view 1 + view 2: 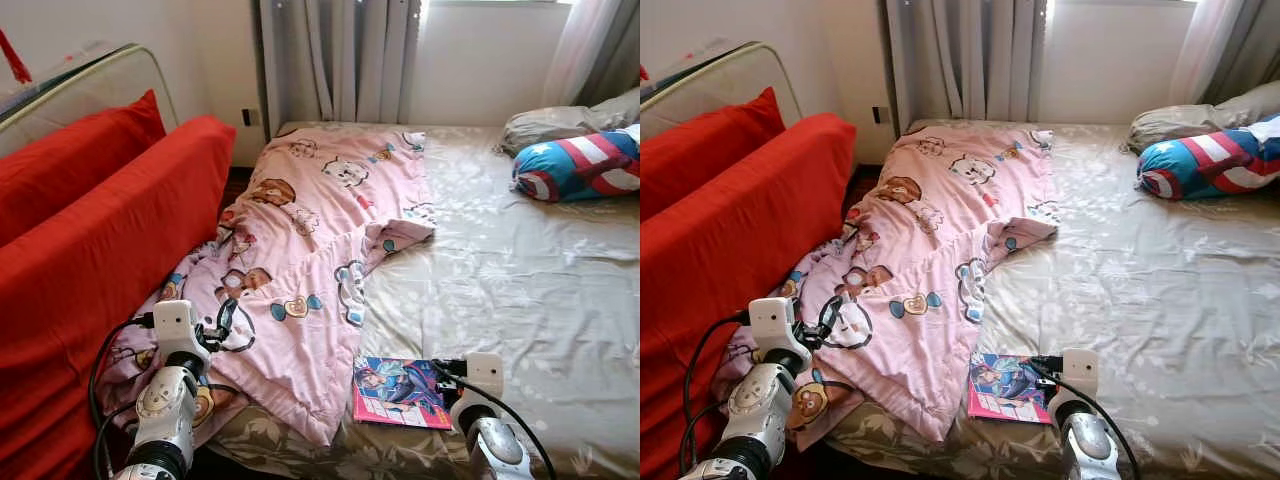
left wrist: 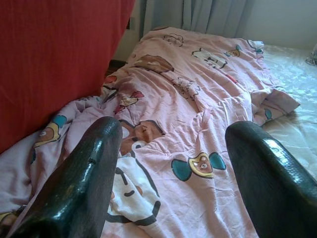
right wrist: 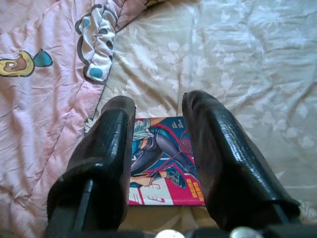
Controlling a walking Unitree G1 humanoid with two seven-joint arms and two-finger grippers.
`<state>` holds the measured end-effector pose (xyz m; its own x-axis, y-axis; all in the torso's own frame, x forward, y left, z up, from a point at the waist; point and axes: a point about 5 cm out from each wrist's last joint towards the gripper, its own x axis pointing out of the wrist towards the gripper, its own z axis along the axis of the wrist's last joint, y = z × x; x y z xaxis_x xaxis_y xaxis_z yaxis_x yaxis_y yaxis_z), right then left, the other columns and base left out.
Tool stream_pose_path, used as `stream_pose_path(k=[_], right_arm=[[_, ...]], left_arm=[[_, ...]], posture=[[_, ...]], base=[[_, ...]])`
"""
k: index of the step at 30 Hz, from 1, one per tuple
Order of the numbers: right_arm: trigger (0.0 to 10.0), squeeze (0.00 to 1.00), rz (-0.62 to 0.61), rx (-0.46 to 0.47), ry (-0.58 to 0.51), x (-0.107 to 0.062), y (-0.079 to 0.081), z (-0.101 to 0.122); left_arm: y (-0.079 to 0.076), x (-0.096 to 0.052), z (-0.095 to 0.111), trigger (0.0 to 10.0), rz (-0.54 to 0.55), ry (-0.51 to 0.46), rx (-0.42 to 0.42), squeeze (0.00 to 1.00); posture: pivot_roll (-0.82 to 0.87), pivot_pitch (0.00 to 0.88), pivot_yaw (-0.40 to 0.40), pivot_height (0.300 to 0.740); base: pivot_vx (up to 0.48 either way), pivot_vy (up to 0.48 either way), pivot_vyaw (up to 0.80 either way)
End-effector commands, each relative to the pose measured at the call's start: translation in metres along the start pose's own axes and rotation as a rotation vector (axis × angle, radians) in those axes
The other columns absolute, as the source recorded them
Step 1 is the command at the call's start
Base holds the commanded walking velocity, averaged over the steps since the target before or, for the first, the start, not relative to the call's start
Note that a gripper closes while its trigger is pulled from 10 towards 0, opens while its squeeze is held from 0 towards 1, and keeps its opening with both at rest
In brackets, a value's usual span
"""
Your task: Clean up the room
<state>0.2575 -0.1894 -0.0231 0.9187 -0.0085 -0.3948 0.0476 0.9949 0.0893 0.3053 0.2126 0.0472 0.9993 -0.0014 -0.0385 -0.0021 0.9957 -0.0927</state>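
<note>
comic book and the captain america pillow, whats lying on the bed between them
Nothing: in the left eye view the stretch from the comic book up to the pillow is bare grey-beige sheet. The pink quilt lies off to the left.

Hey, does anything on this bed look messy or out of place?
Yes. The pink cartoon blanket lies rumpled and askew, its left edge sliding off the bed toward the red sofa. A comic book sits loose near the foot edge, beside the blanket.

Head cameras look down along the bed (image 1: 520,290); wrist cameras sit close over the quilt (image 2: 198,124) and the comic (image 3: 163,163), both seen from the head.
</note>
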Motion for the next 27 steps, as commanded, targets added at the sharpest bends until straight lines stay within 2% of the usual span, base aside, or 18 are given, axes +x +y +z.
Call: stream_pose_path(k=[1,3,4,6,12,18,27], right_arm=[[10.0,0.00,0.027,-0.073,-0.196,0.014,0.009,0.043],[10.0,0.00,0.048,-0.105,-0.378,0.024,0.022,0.088],[10.0,0.00,0.048,-0.108,-0.431,0.025,0.025,0.100],[10.0,0.00,0.040,-0.102,-0.474,0.026,0.026,0.109],[10.0,0.00,-0.006,-0.103,-0.532,0.022,0.025,0.113],[10.0,0.00,-0.037,-0.091,-0.520,0.020,0.022,0.108],[10.0,0.00,-0.083,-0.037,-0.480,0.024,0.014,0.109]], left_arm=[[-0.005,0.001,0.000,10.0,-0.011,-0.008,-0.008,0.00],[-0.006,0.001,0.001,10.0,-0.015,-0.016,-0.014,0.00],[-0.007,0.001,0.002,10.0,-0.018,-0.017,-0.015,0.00],[-0.008,0.001,0.002,10.0,-0.021,-0.019,-0.016,0.00],[-0.009,0.002,0.004,10.0,-0.027,-0.030,-0.021,0.00],[-0.010,0.003,0.005,10.0,-0.028,-0.038,-0.019,0.00],[-0.013,0.015,0.022,10.0,-0.027,-0.088,-0.022,0.00]], posture=[[-0.03,0.000,0.016,0.740],[-0.03,0.000,0.017,0.740],[-0.03,0.000,0.016,0.740],[-0.03,0.000,0.016,0.740],[-0.03,0.000,0.012,0.740],[-0.03,0.000,0.010,0.740],[-0.04,0.000,0.015,0.740]], base=[[0.000,0.000,0.00],[0.000,0.000,0.00],[0.000,0.000,0.00],[0.000,0.000,0.00],[0.000,0.000,0.00],[0.000,0.000,0.00],[0.000,0.000,0.00]])
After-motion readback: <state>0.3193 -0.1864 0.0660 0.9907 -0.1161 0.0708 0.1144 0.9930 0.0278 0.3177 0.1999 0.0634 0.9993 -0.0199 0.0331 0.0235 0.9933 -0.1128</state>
